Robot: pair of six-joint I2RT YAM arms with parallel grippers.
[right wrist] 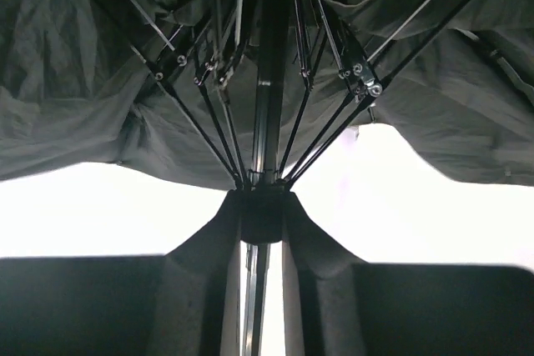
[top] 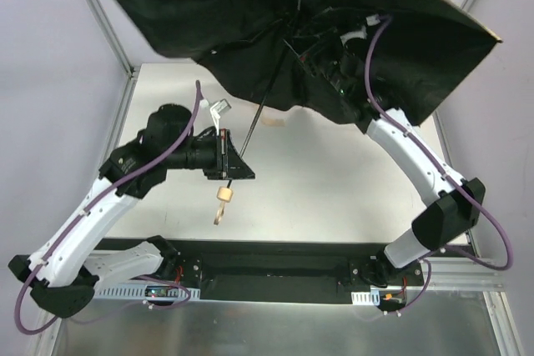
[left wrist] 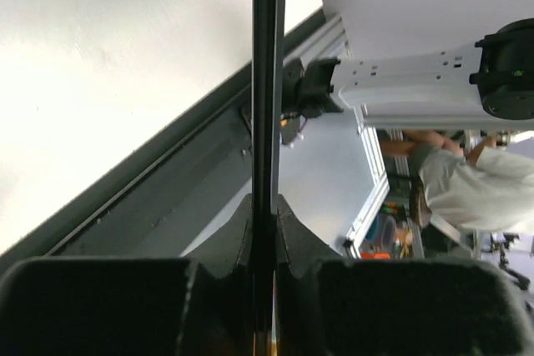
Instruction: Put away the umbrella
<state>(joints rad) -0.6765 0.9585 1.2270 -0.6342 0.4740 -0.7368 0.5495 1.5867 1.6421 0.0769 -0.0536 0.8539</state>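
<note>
Top view: umbrella (top: 250, 6) open, held in air over far side of table (top: 334, 181); black lining showing, tan edge at rim; pale knob (top: 224, 194) hangs low; canopy not yet collapsed, so most of task likely left.

Left wrist view: left gripper (left wrist: 264, 223) pinching thin dark shaft (left wrist: 265, 81).

Right wrist view: right gripper (right wrist: 263, 223) clamped round shaft at hub where ribs (right wrist: 196, 114) meet; ribs spread; fabric slack, creased.

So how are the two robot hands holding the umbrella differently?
The left gripper pinches the bare shaft low down, just above the pale handle; the right gripper pinches high up, where the ribs meet. The left gripper sits out in the open; the right gripper is tucked under the black canopy. Both are shut on the umbrella.
</note>
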